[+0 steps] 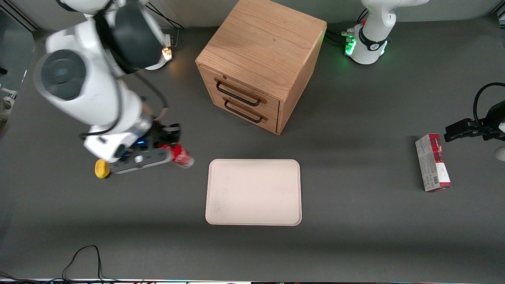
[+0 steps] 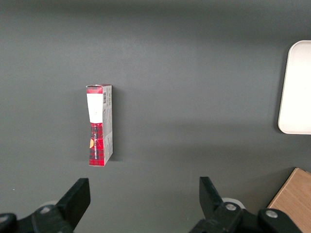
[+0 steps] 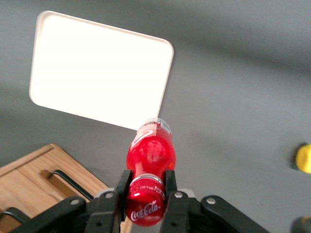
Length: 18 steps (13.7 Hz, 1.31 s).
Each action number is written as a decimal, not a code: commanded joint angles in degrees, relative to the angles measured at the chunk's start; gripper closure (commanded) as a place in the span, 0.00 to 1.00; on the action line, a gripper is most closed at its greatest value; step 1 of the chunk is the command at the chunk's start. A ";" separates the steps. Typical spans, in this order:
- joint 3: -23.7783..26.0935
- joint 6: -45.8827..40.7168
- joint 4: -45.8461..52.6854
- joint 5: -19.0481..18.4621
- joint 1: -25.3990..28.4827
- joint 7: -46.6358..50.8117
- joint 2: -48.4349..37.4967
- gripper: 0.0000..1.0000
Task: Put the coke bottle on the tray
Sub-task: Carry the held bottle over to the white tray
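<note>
My right gripper (image 1: 170,146) (image 3: 146,180) is shut on the neck of the coke bottle (image 1: 182,155) (image 3: 149,154), a small red bottle with a red cap. The bottle hangs tilted above the dark table, its base pointing toward the tray. The cream-white tray (image 1: 253,192) (image 3: 99,77) lies flat beside the bottle, toward the parked arm's end, and nothing lies on it. A narrow strip of table separates the bottle's base from the tray's rim.
A wooden drawer cabinet (image 1: 260,63) (image 3: 39,182) with two black handles stands farther from the front camera than the tray. A yellow object (image 1: 102,169) (image 3: 304,158) lies beside the gripper. A red-and-grey carton (image 1: 433,162) (image 2: 99,124) lies toward the parked arm's end.
</note>
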 commanded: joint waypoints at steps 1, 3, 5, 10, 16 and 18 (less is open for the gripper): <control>1.06 1.53 2.89 -0.99 0.84 2.12 0.69 0.91; 1.50 3.73 2.89 -1.08 0.84 2.03 1.91 0.91; 1.24 7.41 2.89 -1.08 0.41 2.03 4.90 0.91; 0.97 16.99 2.71 -1.08 -0.47 1.94 13.68 0.91; 1.50 22.54 2.10 -0.81 -1.27 1.15 21.34 0.91; 1.50 24.12 2.01 -0.81 -1.18 1.15 22.75 0.91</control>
